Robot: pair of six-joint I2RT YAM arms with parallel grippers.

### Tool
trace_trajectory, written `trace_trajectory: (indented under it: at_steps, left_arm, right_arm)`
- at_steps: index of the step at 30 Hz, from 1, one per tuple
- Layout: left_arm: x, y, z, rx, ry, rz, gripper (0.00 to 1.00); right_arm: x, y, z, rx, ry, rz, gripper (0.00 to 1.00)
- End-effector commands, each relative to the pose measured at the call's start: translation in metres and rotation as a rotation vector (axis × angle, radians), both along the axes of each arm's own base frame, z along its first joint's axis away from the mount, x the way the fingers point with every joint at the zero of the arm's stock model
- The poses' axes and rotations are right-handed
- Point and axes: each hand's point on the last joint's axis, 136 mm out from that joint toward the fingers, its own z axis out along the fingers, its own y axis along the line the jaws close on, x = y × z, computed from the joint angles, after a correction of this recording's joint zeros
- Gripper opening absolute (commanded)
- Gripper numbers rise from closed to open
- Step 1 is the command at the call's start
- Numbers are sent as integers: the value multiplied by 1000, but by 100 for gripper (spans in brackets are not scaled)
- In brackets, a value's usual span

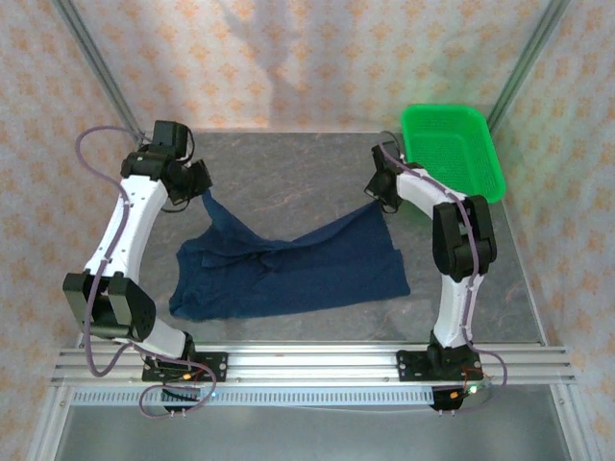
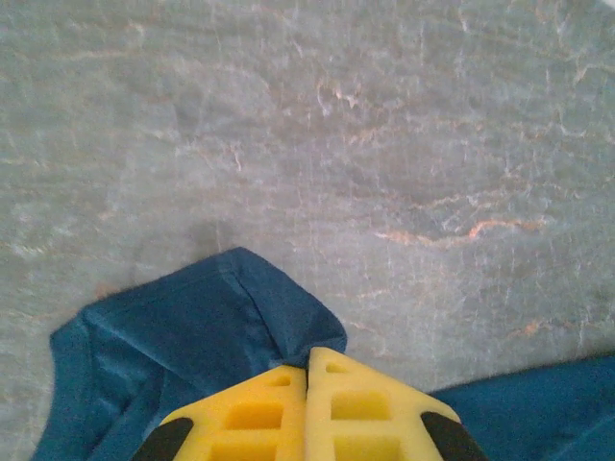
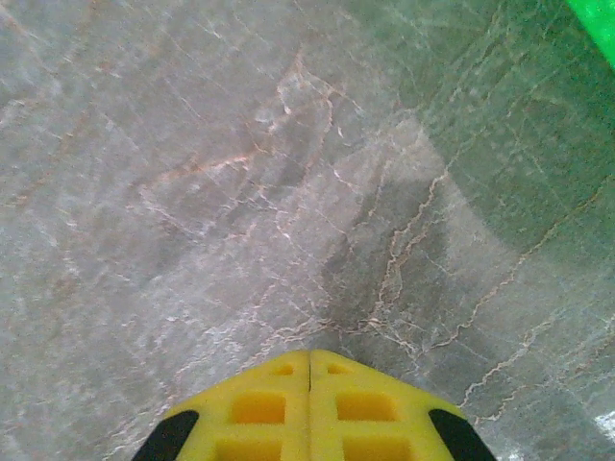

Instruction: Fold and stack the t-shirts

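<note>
The dark navy t-shirt (image 1: 288, 274) lies crumpled across the middle of the table, with two corners pulled up toward the back. My left gripper (image 1: 199, 189) is shut on the left corner. In the left wrist view the yellow fingertips (image 2: 307, 353) pinch a fold of the blue cloth (image 2: 192, 336). My right gripper (image 1: 381, 199) sits at the raised right corner, jaws shut (image 3: 309, 355). The cloth it holds is hidden under the fingers in the right wrist view. No white print shows on the shirt.
A bright green mesh basket (image 1: 452, 149) stands at the back right, close behind the right arm; its edge shows in the right wrist view (image 3: 596, 14). The grey marbled table (image 1: 288, 163) has bare surface behind the shirt. Patterned walls enclose the back and both sides.
</note>
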Motion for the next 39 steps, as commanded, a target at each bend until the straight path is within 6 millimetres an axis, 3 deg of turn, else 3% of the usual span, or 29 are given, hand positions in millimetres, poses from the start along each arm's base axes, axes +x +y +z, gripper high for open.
trace_trajectory:
  at_steps: [1,13,20,31,39]
  left_arm:
    - [-7,19,22,94,-27,39,0]
    - [-12,43,33,178,-38,110,0]
    - [-19,52,25,194,-19,137,0]
    - [-25,48,8,128,3,135,0]
    - [0,58,-15,168,45,154,0]
  right_arm:
    - [20,1,56,1,-148,7,0]
    - [30,9,90,39,-214,50,0]
    - [30,11,84,50,-188,61,0]
    - [26,12,75,51,-165,71,0]
    - [33,12,61,42,-148,77,0]
